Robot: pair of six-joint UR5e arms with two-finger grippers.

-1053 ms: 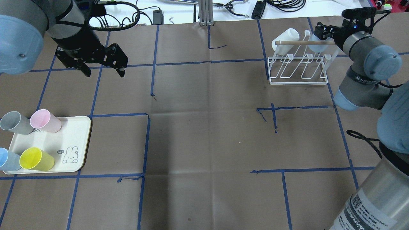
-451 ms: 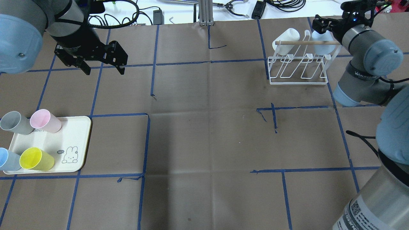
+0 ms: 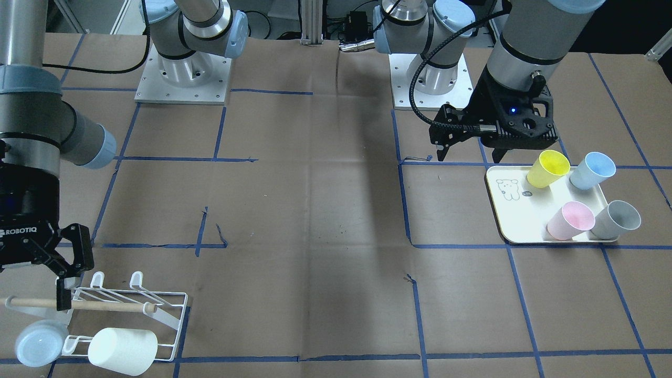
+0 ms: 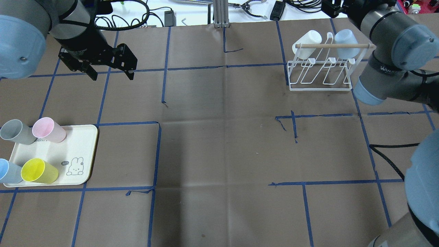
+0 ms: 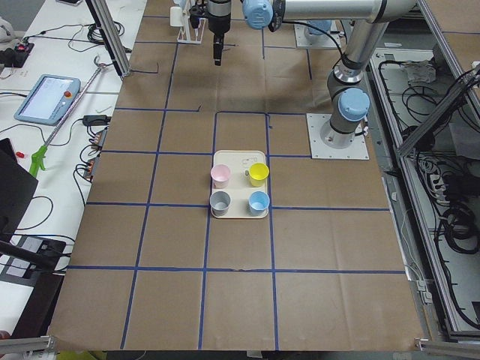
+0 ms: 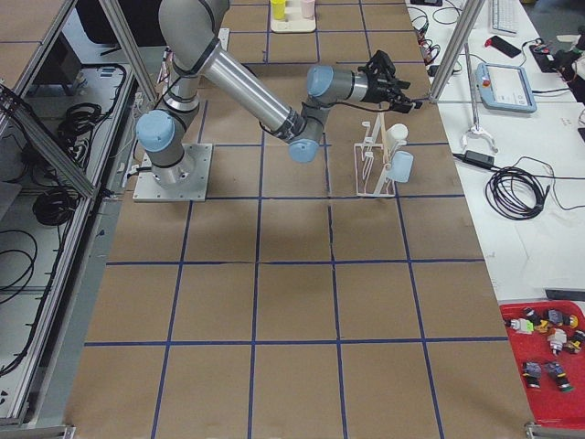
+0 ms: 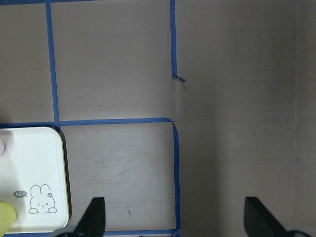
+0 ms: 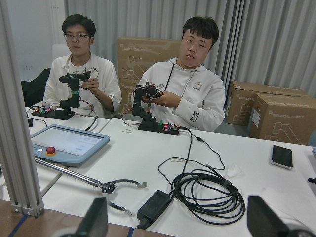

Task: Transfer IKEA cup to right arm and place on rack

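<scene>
Nearest the robot, a cream tray [image 4: 82, 151] is holding a yellow cup [image 4: 39, 171], a blue cup [image 4: 8, 171], a pink cup [image 4: 48, 130] and a grey cup [image 4: 17, 131]. Beyond it the left gripper [image 4: 111, 77] is hovering over the table [image 4: 219, 137], jaws spread wide, empty. Farther, the white wire rack [image 4: 320, 89] is bearing a white cup [image 4: 307, 44] and the light-blue IKEA cup [image 4: 345, 48], both sitting tilted on it. Past it the right gripper [image 8: 178, 219] is hanging, jaws apart, empty.
</scene>
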